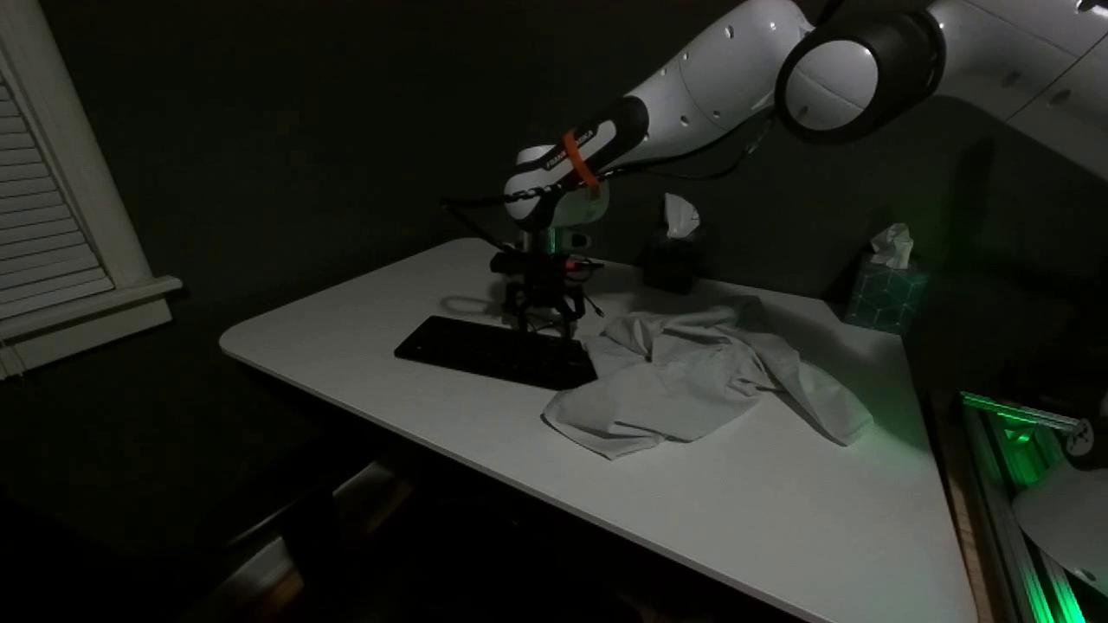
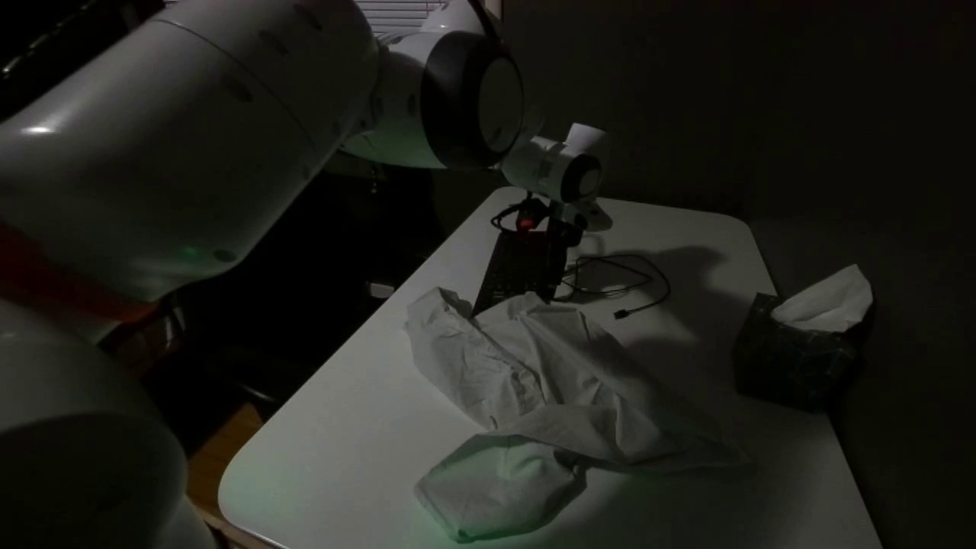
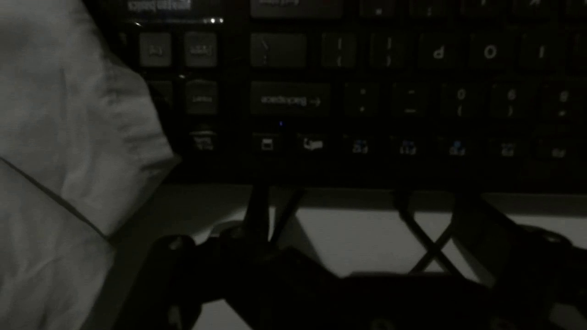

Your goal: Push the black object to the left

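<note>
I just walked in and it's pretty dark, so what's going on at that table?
A robot arm has its gripper at the function-key edge of a black computer keyboard, seemingly to push it left. The jaws stand apart with nothing held; whether they touch the keyboard, I can't tell. A crumpled pale cloth overlaps one end of the keyboard.
</note>
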